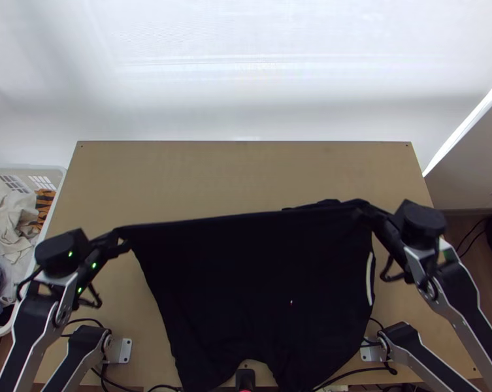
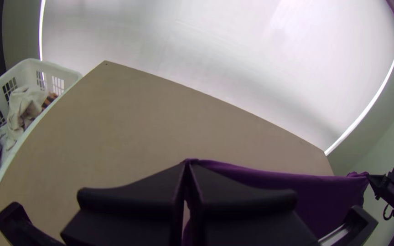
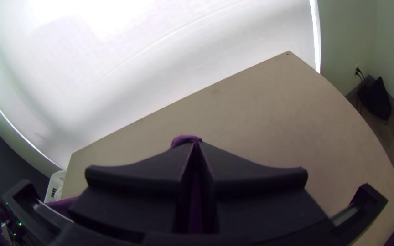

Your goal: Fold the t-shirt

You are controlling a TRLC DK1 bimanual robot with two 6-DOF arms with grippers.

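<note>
A black t-shirt (image 1: 259, 287) is stretched between the two grippers in the top view, its upper edge taut and its lower part hanging toward the table's near edge. My left gripper (image 1: 118, 240) is shut on one upper corner; in the left wrist view the left gripper (image 2: 188, 163) has the shirt (image 2: 261, 175), purplish there, pinched at its tips. At the other upper corner my right gripper (image 1: 371, 219) is shut on the fabric, with a bit bunched beside it. The right wrist view has cloth (image 3: 183, 140) at the tips of the right gripper (image 3: 197, 142).
The wooden table (image 1: 213, 176) shows bare wood beyond the shirt and at both sides. A white laundry basket (image 1: 61, 179) with several garments stands off the table's left edge. Cables (image 1: 357, 371) and brackets lie near the arm bases.
</note>
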